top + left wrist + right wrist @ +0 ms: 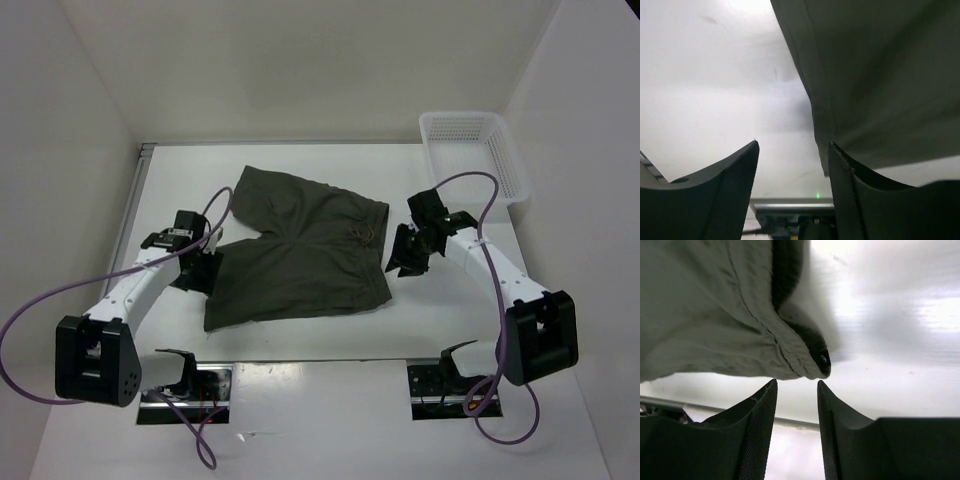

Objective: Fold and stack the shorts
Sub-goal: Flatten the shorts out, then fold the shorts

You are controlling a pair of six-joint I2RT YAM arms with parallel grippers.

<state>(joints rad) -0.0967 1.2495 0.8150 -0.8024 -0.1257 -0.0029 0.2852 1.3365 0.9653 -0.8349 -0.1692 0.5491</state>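
At the middle of the table (180, 170), the shorts (300, 255) lie flat and spread, waistband toward three o'clock and both legs toward nine o'clock, with the white mesh basket (510, 165) well apart at about one o'clock. My left gripper (205, 268) (794, 145) sits at the shorts' nine o'clock edge beside the near leg's hem, jaws spread with nothing between them. My right gripper (402, 260) (796, 381) sits at the three o'clock edge by the waistband's near corner, jaws likewise parted, pinching nothing.
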